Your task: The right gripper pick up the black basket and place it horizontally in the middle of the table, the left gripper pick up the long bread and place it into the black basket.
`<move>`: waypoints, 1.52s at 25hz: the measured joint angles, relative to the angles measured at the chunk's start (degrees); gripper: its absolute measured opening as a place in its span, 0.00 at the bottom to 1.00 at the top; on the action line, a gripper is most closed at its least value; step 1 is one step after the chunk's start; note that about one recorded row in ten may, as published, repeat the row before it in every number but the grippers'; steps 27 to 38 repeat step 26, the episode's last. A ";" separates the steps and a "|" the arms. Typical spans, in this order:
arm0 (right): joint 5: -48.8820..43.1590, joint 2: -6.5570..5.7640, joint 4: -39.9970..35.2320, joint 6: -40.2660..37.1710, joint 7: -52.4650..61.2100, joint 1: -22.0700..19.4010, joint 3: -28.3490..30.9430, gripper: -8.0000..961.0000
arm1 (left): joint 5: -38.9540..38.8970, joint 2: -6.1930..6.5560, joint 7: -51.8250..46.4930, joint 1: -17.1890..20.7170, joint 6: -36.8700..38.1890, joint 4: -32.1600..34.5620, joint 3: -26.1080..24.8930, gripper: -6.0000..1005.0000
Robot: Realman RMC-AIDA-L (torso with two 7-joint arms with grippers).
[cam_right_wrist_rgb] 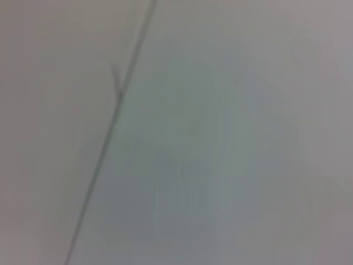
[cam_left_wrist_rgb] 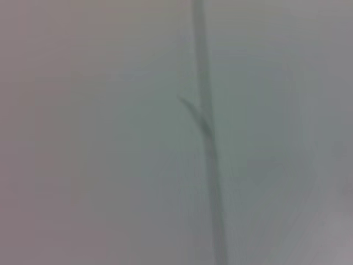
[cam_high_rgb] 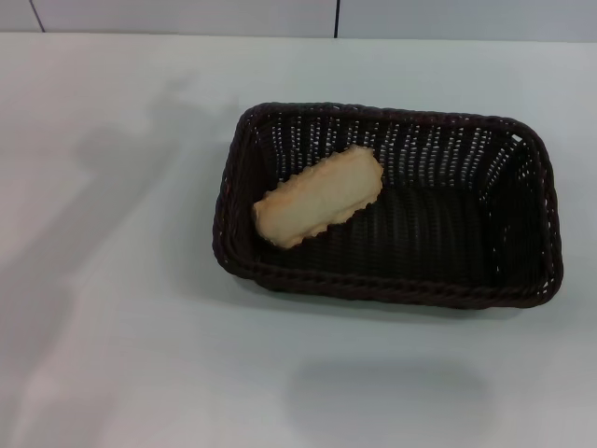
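The black basket (cam_high_rgb: 522,280) lies with its long side across the middle of the white table (cam_high_rgb: 112,355) in the head view. The long bread (cam_high_rgb: 319,196) rests inside it at the left end, pale flat underside up, leaning against the basket's left and far walls. Neither gripper nor any arm shows in the head view. Both wrist views show only a blurred pale surface with a thin dark line, and no fingers, basket or bread.
The table's far edge meets a pale wall with a dark vertical seam (cam_high_rgb: 336,17). Faint shadows lie on the tabletop left of the basket and in front of it.
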 joint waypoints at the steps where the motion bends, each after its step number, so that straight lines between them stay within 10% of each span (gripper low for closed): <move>1: 0.32 0.02 -0.54 -0.08 0.04 0.00 0.52 0.55 | 0.02 -0.03 0.60 2.35 -3.29 0.40 0.85 0.81; 4: 0.71 0.25 -2.38 -1.38 -0.36 -0.18 1.71 0.55 | -0.39 0.21 7.44 14.82 -25.94 -0.70 9.65 0.81; 14: 18.44 0.58 -7.24 1.46 -16.18 -9.44 4.64 0.55 | -0.46 0.25 9.12 27.45 -51.80 -7.97 18.05 0.81; 22: 22.81 0.70 -13.90 2.52 -21.20 -9.27 4.01 0.57 | 0.27 0.44 4.85 29.50 -70.13 -18.15 24.98 0.81; 38: 21.49 0.47 -12.91 0.85 -20.84 -8.68 1.78 0.61 | 2.17 0.31 4.45 29.68 -71.91 -18.92 25.96 0.81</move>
